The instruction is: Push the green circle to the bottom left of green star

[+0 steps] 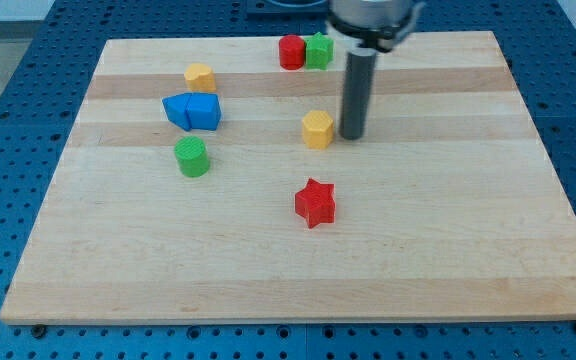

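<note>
The green circle (pixel 191 157) stands on the wooden board (pixel 298 270) at the view's left of centre. The green star (pixel 319 50) sits near the view's top edge of the board, touching a red block (pixel 291 52) on its left. My tip (pixel 352 135) is near the board's middle, just right of a yellow hexagon (pixel 317 129). The tip is far right of the green circle and well below the green star.
Two blue blocks (pixel 193 111) lie together just above the green circle. A yellow block (pixel 200 77) sits above them. A red star (pixel 315 203) lies below the yellow hexagon. The arm's body (pixel 368 18) hangs over the top centre.
</note>
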Tool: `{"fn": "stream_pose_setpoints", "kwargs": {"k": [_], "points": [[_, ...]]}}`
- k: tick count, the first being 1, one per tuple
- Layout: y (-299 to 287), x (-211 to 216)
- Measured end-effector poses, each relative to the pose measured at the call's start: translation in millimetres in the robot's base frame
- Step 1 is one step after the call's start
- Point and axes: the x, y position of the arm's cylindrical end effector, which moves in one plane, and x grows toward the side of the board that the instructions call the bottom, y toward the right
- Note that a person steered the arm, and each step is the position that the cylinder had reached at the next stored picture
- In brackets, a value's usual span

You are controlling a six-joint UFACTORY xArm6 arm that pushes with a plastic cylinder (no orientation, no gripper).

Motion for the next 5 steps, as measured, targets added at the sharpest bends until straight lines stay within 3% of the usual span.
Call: {"fn": "stream_pose_setpoints", "kwargs": {"k": [2,5], "points": [[-88.8,-4.4],[-104.1,21.7]]}}
